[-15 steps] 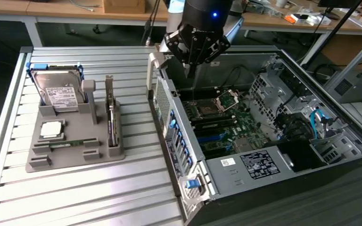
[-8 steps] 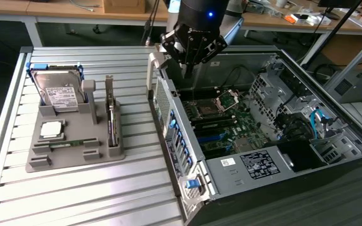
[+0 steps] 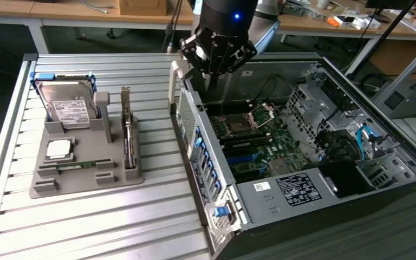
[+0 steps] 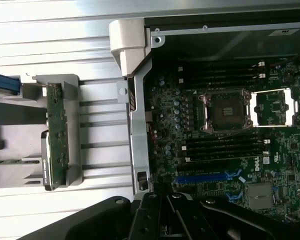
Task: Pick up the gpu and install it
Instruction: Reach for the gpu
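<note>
- Your arm [image 3: 222, 27] comes down from above and points straight down.
- Your gripper [image 3: 212, 84] hangs over the open computer case [image 3: 188, 116]. It is just above the case wall that faces the tray, near that wall's far end.
- The gripper's two fingers are pressed together. There is nothing between them.
- In the wrist view the gripper [image 4: 161, 200] sits over that same wall, and the fingers meet in the middle.
- The gpu [image 3: 127, 132] is in the gray tray [image 3: 78, 187]. It stands on its thin edge in a slot along the tray edge closest to the case.
- In the wrist view you look down on the gpu [image 4: 56, 127]. It is well apart from your gripper.
- The hard drive [image 3: 67, 105] stands at the tray's far corner, away from the case.
- A thin green memory stick [image 3: 85, 163] stands on its long edge near the tray's near edge.
- The tray rests on the slatted table [image 3: 85, 227], on the exterior view's left of the case.
- Inside the case the green motherboard [image 3: 255, 146] lies flat. A blue slot [image 4: 202, 177] on it is near your gripper.
</note>
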Controlling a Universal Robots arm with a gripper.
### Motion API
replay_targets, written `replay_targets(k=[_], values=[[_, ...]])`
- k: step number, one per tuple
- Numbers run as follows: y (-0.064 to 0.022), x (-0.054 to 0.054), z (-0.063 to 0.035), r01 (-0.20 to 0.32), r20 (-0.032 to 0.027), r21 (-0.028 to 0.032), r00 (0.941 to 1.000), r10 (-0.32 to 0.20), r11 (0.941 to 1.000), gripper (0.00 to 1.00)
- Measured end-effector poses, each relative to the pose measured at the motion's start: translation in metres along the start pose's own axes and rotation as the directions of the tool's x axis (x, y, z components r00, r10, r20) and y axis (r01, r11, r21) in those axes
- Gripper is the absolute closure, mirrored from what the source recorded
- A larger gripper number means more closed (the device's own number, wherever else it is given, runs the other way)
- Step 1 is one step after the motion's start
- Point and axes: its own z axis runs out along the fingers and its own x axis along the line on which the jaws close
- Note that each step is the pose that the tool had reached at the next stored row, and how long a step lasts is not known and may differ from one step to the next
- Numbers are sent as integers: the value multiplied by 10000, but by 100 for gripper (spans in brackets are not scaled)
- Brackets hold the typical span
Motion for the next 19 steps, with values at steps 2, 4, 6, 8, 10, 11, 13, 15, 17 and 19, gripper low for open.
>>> replay_targets(k=[2,4,6,8,10,11,13,15,17,19], values=[[-1,11,0,0,1,-1,10000,0,10000,89],[-2,21,0,0,1,-1,10000,0,10000,89],[-2,31,0,0,1,-1,10000,0,10000,89],[-3,40,-1,0,0,-1,10000,0,10000,89],[-4,48,-1,0,1,-1,10000,0,10000,89],[-4,52,-1,0,1,-1,10000,0,10000,89],[-5,62,-1,0,1,-1,10000,0,10000,89],[-5,68,-2,1,0,0,10000,-1,10000,89],[-6,75,-2,0,1,0,10000,0,10000,89],[-7,85,-2,0,0,0,10000,0,10000,89]])
